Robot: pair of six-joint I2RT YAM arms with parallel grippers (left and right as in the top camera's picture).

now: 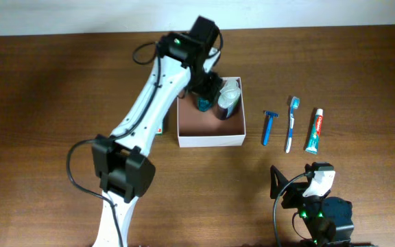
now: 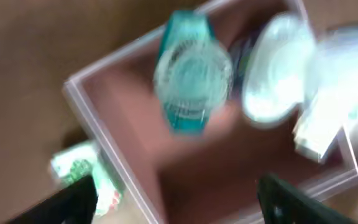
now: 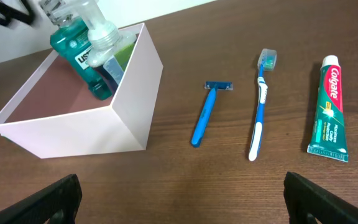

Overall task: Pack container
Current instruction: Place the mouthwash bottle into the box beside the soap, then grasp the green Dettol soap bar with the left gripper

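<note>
The container is a square white-walled box with a brown inside, at mid-table. A teal mouthwash bottle and a clear-capped bottle stand in its far part. My left gripper hangs over the container's far edge, open and empty. In the blurred left wrist view its jaws are wide apart above the container floor, with the mouthwash beyond them. My right gripper is open and empty near the front edge, and its jaws face the razor, toothbrush and toothpaste.
A blue razor, a blue-and-white toothbrush and a toothpaste tube lie in a row right of the container. A small green, white and red packet lies just outside the container's left wall.
</note>
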